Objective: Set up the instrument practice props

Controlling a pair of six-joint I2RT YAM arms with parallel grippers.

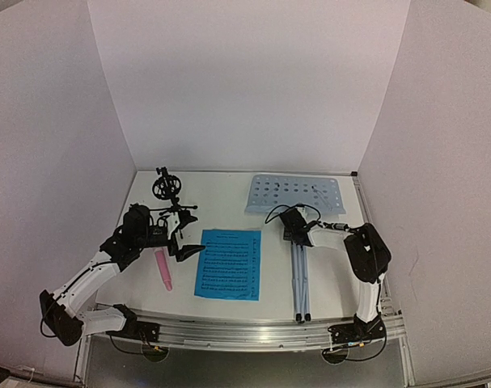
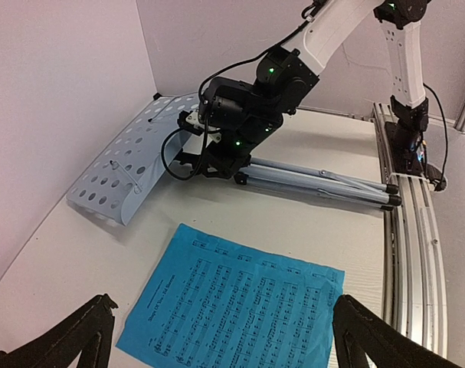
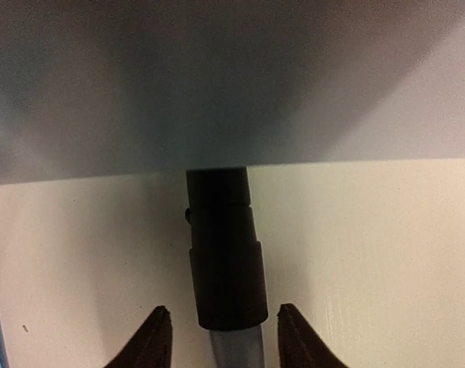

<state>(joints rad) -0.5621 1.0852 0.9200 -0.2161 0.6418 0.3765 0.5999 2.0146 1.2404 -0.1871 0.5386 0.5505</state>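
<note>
Currently: music stand (image 1: 300, 275) lies flat on the desk (image 1: 221, 202), right of centre. Its folded legs point toward the near edge, and its perforated panel (image 1: 294, 194) lies at the far end near the back wall.

Right claw (image 1: 295, 233) is down at the top of the pole, just below the panel. Wrist view: fingers (image 3: 157, 337) straddle the black collar (image 3: 224, 261) and the silver tube below it. A thin strip of desk shows on each side, so the claw is half-wide around the pole and not clamped on it as far as this view shows.

Left claw (image 1: 188, 234) is spread wide and holds nothing. It hovers over the left edge of the blue sheet music (image 1: 229, 263).

Sheet lies flat at mid-desk, printed side up, between the pink microphone (image 1: 162, 268) and the stand's pole, touching neither. Cannot tell whether it is one page or two stacked.

Microphone lies on the desk just left of the sheet, roughly parallel to its left edge, under the left arm's wrist.

Small black mic mount (image 1: 168, 190) stands at the back left, just beyond the left claw. Ring-shaped clip on top. Its legs are partly hidden behind the wrist.
</note>
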